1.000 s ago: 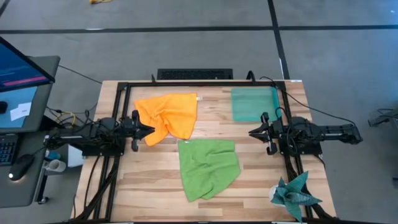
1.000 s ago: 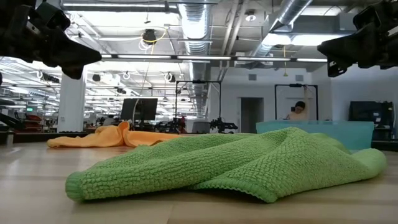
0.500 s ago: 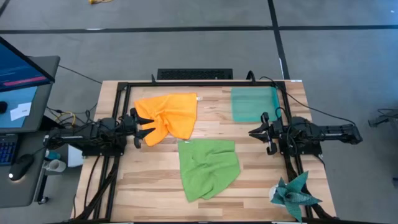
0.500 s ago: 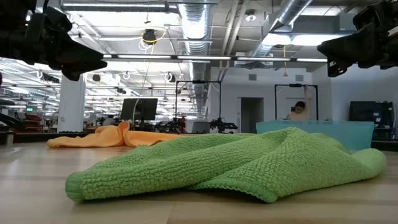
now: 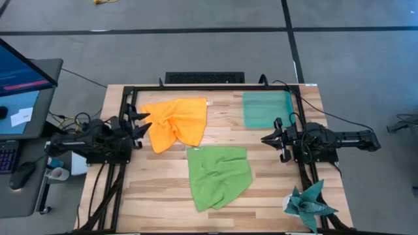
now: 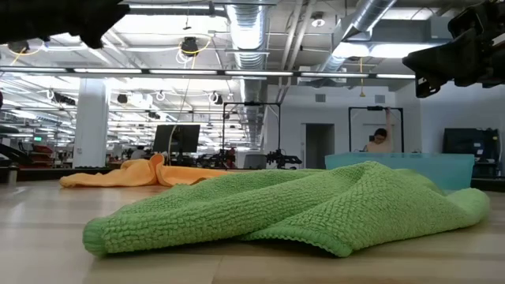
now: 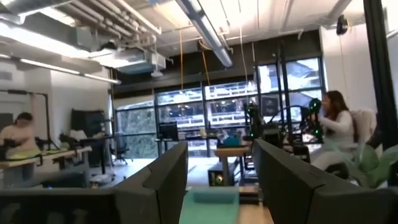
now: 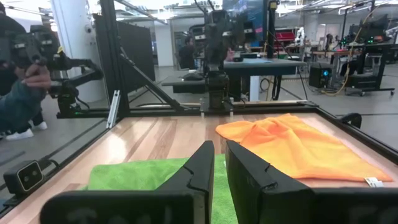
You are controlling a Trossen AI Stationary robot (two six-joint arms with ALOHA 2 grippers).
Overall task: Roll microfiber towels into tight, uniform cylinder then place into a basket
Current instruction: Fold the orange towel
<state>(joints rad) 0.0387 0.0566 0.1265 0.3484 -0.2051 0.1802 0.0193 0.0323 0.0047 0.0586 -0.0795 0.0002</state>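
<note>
The orange towel (image 5: 175,121) lies crumpled on the table's far left part, and also shows in the low view (image 6: 142,173) and right wrist view (image 8: 298,146). The green towel (image 5: 219,175) lies loosely rumpled in the middle toward the near edge (image 6: 300,209). The teal basket (image 5: 266,109) stands at the far right (image 6: 410,167). My left gripper (image 5: 141,124) is open and tipped upward just left of the orange towel, touching nothing (image 7: 221,149). My right gripper (image 5: 264,138) hovers shut near the right edge, below the basket in the high view, with nothing in it (image 8: 219,149).
A dark teal spiky plant stands at the near right corner. Black frame rails (image 5: 196,88) run around the table. A screen and desk (image 5: 19,78) stand off the left edge. Bare wood (image 5: 150,189) shows at the near left. A person (image 6: 380,140) is far behind.
My left gripper has opened, risen and tipped its fingers upward, drawing back from the orange towel's left corner toward the table's left edge. In the low view it has gone up almost out of the picture. The towels lie as before.
</note>
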